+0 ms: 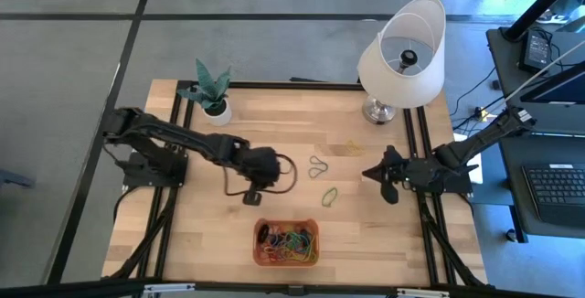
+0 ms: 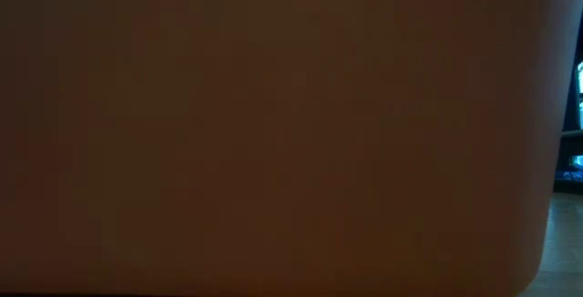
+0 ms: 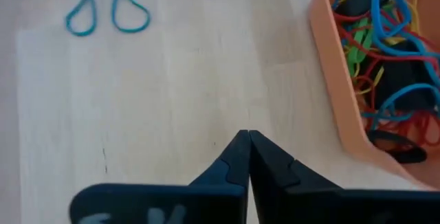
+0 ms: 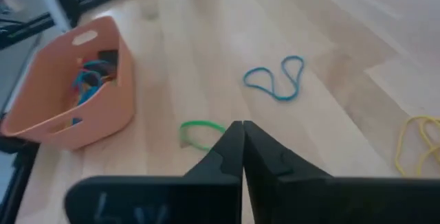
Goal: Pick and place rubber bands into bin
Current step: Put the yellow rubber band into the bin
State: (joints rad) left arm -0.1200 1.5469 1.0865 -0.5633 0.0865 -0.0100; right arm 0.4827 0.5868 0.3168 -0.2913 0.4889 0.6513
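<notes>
Wooden table (image 1: 201, 234) | lamp (image 1: 402, 56), potted plant (image 1: 212, 92) | grey floor (image 1: 73, 51)

Surface (image 1: 274, 133): light wood planks inside a black frame. Plant (image 1: 212, 88): green, in a white pot, far left corner. Lamp (image 1: 402, 56): white shade tilted, metal base, far right corner. Keyboard (image 1: 556, 188): on a desk right of the surface.

Nothing readable anywhere from where I sit, honestly. No labels, brands or numbers on the bin (image 1: 286, 243), the lamp (image 1: 402, 56) or the table (image 1: 183, 234).
</notes>
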